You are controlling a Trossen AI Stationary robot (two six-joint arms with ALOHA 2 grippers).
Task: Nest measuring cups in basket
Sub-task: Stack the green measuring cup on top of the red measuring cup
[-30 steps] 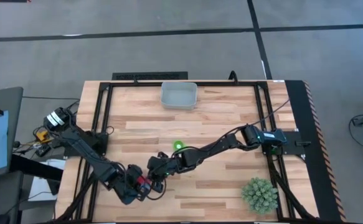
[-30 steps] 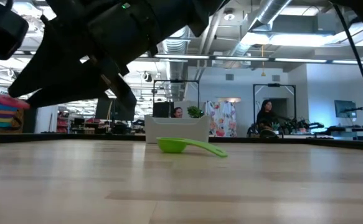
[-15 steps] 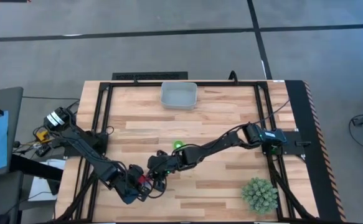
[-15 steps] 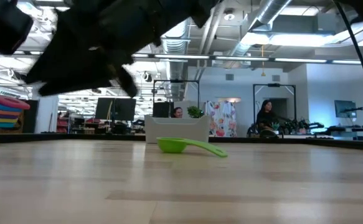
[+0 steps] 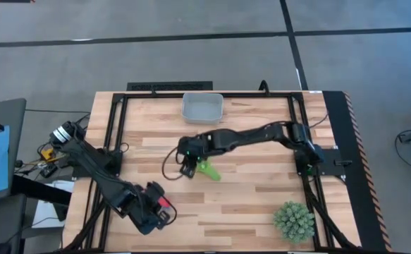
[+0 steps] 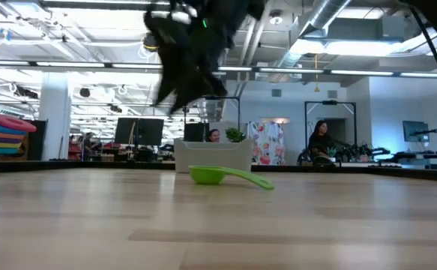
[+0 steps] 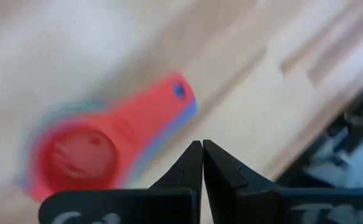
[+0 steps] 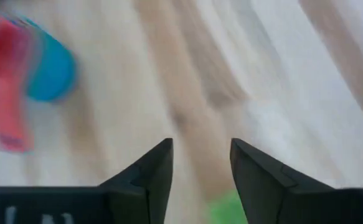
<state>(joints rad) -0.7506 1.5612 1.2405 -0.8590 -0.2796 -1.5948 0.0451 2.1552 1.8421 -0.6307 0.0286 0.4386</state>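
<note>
A stack of nested measuring cups, red on top of blue ones, lies on the table near its near-left part, its handle pointing right. My left gripper is shut beside that handle, with nothing between its fingers; in the high view it sits by the red cup. A green cup rests alone on its base mid-table. My right gripper is open and hovers just left of the green cup. The stack shows far off in the right wrist view. The basket stands at the far edge.
A spiky green plant stands at the near-right corner. The right arm hangs well above the green cup in the low view, with the basket behind the cup. Bare wood lies between the cup and the basket.
My right gripper has left the spot beside the left gripper and swung up and toward the far-right, ending over the table's middle by the green cup. The left gripper and the red-topped stack have stayed near the near-left part. The green cup has not moved.
</note>
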